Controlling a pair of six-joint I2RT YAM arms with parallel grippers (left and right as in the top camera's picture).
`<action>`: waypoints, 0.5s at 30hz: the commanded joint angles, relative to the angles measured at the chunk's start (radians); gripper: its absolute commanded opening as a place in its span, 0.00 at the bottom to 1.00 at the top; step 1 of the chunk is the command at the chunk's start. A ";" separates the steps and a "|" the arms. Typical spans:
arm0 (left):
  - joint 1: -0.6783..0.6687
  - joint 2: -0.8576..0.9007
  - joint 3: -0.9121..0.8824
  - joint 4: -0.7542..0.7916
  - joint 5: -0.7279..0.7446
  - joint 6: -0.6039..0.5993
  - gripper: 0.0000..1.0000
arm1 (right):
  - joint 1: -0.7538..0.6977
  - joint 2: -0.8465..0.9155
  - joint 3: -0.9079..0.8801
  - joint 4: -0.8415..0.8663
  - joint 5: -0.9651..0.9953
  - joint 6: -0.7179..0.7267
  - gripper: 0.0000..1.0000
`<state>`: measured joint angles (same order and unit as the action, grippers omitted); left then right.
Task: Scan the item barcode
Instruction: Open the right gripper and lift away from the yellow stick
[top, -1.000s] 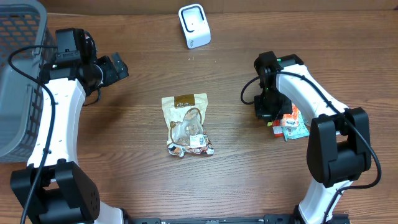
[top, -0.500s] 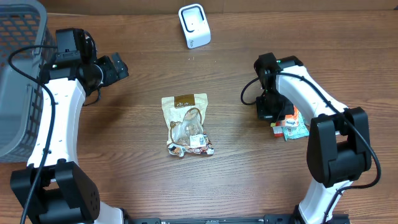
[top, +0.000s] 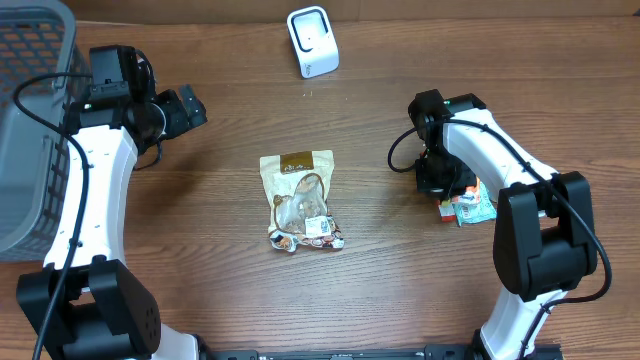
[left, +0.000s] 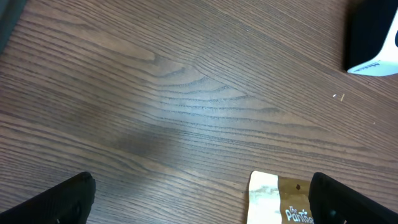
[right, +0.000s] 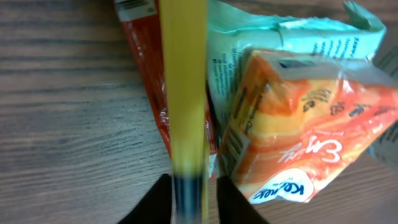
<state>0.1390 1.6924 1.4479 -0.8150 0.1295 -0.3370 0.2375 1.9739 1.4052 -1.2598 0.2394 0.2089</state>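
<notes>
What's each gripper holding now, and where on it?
Left gripper: nothing, jaws open. Right gripper: thin yellow packet stands edge-on between its fingers, at its near end; whether clamped, cannot tell.

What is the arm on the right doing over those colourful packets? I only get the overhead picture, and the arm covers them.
Observer: Its wrist camera shows a thin yellow packet standing edge-on inside the right gripper.
Operator: So has it grabbed it?
Observer: I can't tell. The fingers sit close on either side of it, but that part of the picture is blurred.
Operator: And the other packets?
Observer: An orange packet lies over a pale green packet, and a red packet shows on the yellow one's other side.
</notes>
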 joint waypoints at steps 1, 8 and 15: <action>-0.003 -0.012 -0.005 0.001 -0.007 -0.003 1.00 | 0.002 0.007 -0.006 0.002 0.014 0.005 0.27; -0.003 -0.012 -0.005 0.001 -0.007 -0.003 1.00 | 0.002 0.007 -0.006 0.005 0.014 0.004 0.30; -0.003 -0.012 -0.005 0.001 -0.007 -0.003 1.00 | 0.002 0.006 -0.003 0.064 0.014 0.003 0.29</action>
<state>0.1390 1.6924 1.4479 -0.8150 0.1295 -0.3370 0.2371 1.9739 1.4052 -1.2095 0.2413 0.2089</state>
